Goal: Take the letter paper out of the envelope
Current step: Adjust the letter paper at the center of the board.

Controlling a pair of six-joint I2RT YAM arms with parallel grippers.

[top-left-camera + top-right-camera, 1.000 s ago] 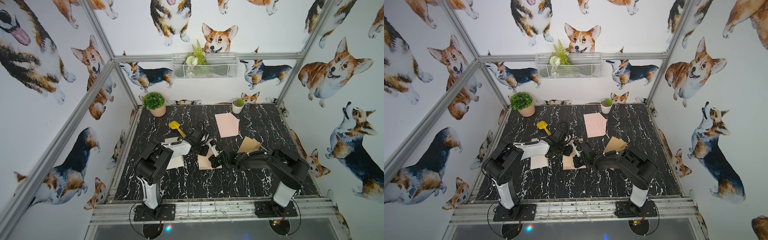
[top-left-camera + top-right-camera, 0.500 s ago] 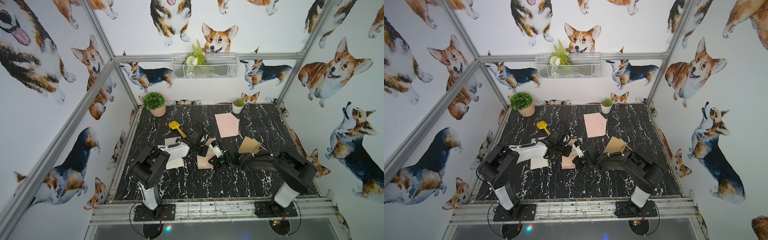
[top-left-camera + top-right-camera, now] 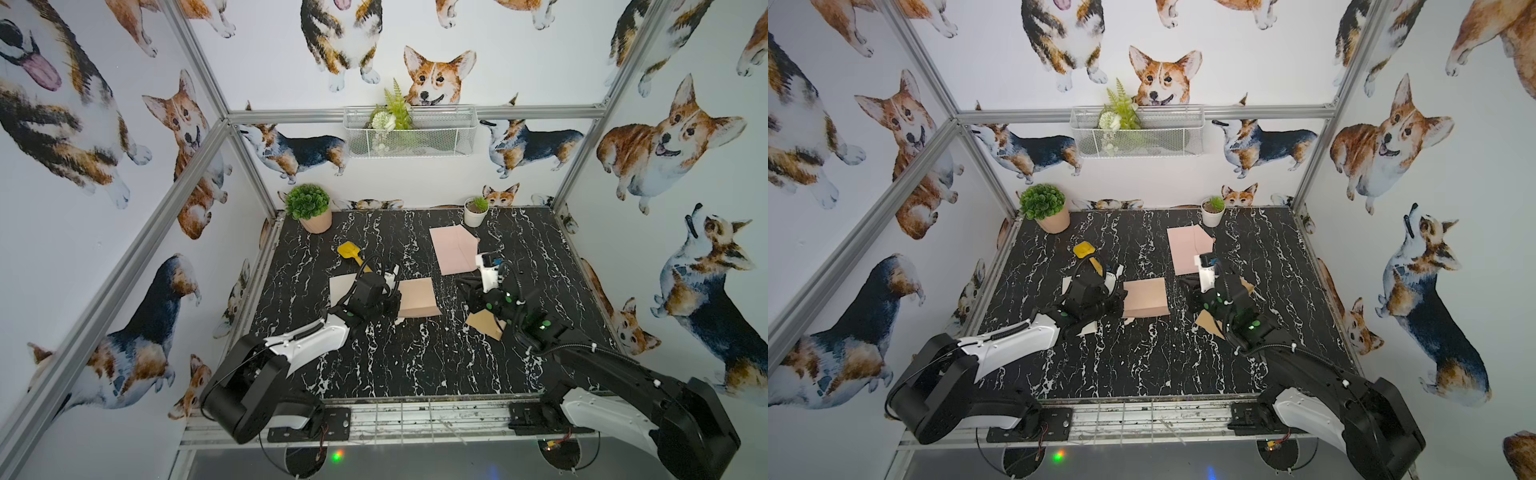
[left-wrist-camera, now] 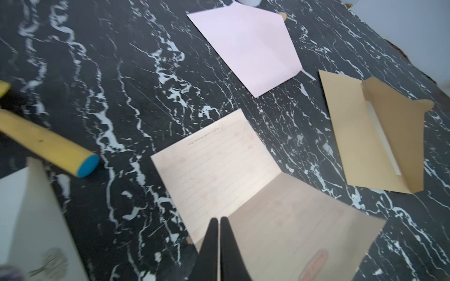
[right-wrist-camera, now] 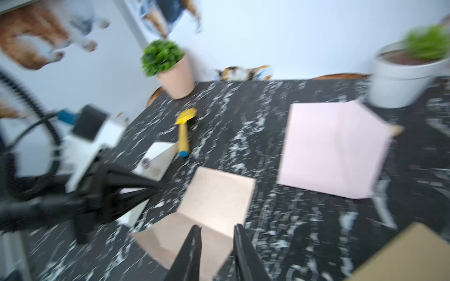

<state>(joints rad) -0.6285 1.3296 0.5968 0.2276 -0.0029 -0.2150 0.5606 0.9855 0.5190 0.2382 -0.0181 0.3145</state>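
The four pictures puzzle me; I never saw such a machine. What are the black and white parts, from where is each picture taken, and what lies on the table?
These are two robot arms, left arm and right arm, fixed at the near edge of a black marble table. Two pictures come from one camera head high above. The two close pictures come from wrist cameras; each shows its arm's black fingers. In the middle lies a folded peach letter paper, outside every envelope. Around it: a pink envelope, a brown envelope, a white envelope, a yellow toy shovel, a large potted plant, a small potted plant. The left claw is above the table, clear of the paper, fingers almost together. The right claw is open, nothing between its fingers.
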